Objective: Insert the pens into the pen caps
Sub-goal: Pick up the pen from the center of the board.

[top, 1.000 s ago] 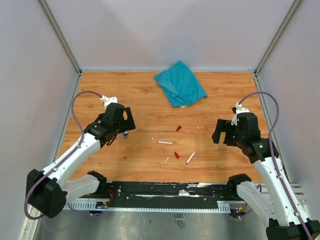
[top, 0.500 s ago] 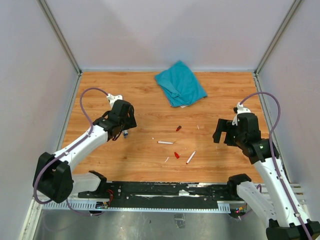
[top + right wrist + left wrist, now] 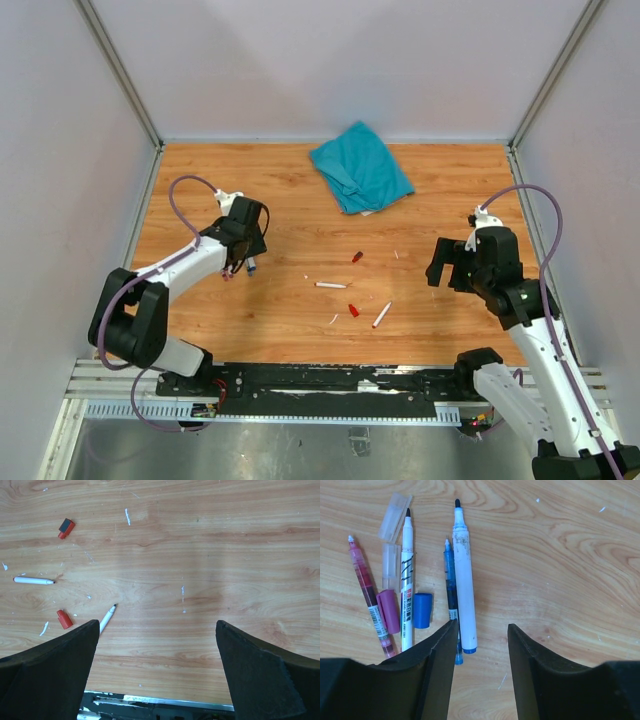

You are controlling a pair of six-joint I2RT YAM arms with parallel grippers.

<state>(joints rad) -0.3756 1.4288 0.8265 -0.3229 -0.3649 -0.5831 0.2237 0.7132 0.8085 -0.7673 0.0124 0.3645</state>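
Risk: double pick just left of the teal cloth [image 3: 360, 165].
Half open, empty, the left jaws straddle the thick white pen [image 3: 464, 580]; the blue pen [image 3: 451, 587] lies touching it, so closing may pinch both. Right of the cloth, the right jaws gape empty.

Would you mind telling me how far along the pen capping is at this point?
Nothing looks done: every pen in view is uncapped, and the blue cap, purple cap and two red caps lie loose. In hand: nothing gripped; the left gripper hangs with jaws apart over the near end of the thick white pen. The right gripper is open, holding nothing. All the capping is left.
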